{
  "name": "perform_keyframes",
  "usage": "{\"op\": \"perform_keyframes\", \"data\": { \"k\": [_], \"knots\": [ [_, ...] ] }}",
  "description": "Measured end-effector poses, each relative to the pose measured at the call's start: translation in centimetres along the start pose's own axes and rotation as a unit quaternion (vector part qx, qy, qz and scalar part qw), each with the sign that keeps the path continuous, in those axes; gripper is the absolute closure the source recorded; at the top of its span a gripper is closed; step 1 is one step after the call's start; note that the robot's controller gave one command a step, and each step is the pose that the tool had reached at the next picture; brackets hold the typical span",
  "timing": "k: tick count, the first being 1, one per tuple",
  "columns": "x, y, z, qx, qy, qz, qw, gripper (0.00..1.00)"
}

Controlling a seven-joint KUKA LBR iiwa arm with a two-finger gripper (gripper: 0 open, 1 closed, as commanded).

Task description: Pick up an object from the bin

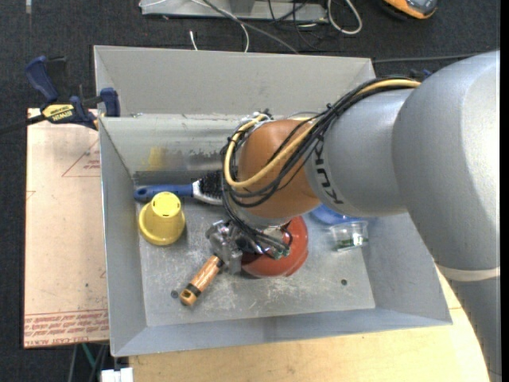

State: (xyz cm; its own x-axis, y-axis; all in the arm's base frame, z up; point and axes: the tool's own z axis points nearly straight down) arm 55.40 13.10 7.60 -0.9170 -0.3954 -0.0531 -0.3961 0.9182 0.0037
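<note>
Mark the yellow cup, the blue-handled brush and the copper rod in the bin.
Yellow plastic cup (165,206): camera view, flat top.
Blue-handled black-bristled brush (163,190): camera view, handle.
Copper-coloured rod (203,276): camera view, mid-shaft.

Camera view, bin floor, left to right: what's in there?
yellow plastic cup → copper-coloured rod with a dark tip → red round object → small clear plastic piece. The blue-handled brush is left out because it overlaps the cup and rod.

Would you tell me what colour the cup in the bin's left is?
The cup is yellow; camera view.
</note>
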Motion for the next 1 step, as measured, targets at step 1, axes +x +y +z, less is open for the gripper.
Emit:
{"op": "perform_keyframes", "data": {
  "k": [1],
  "knots": [
    [1.1, -0.04, -0.5, 0.001, -0.0063, -0.028, 0.9996, 1.0]
  ]
}}
